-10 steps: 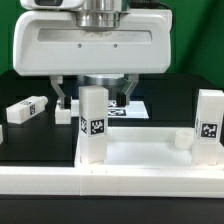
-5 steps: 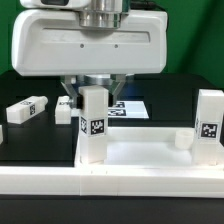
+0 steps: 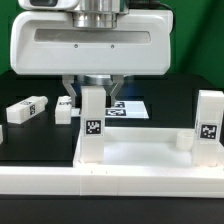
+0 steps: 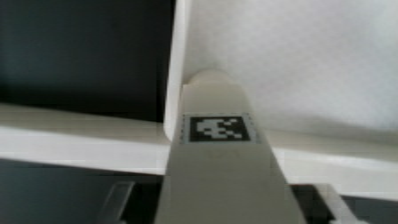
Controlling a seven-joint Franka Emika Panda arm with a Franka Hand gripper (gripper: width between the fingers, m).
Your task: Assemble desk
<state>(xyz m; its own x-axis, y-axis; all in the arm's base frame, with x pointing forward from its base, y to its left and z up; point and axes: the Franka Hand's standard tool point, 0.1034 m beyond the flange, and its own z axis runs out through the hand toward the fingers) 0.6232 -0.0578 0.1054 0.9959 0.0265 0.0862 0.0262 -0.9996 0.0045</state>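
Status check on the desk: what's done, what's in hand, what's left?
Done, apparently: the leg at the exterior view's right stands upright in a tabletop corner. In hand: the gripper is shut on the other upright leg, at another corner; seating unclear. Left: a loose leg and a second loose leg lie on the black table, unattached.

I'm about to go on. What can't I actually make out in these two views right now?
Whether the end effector touches the leg: in the exterior view its housing and the leg cover the contact; in the wrist view the frame edge cuts it off.
Leg's foot and socket: the tabletop rim hides them in the exterior view, the leg itself in the wrist view.
Marker board: exterior view, partly behind the leg and gripper fingers.
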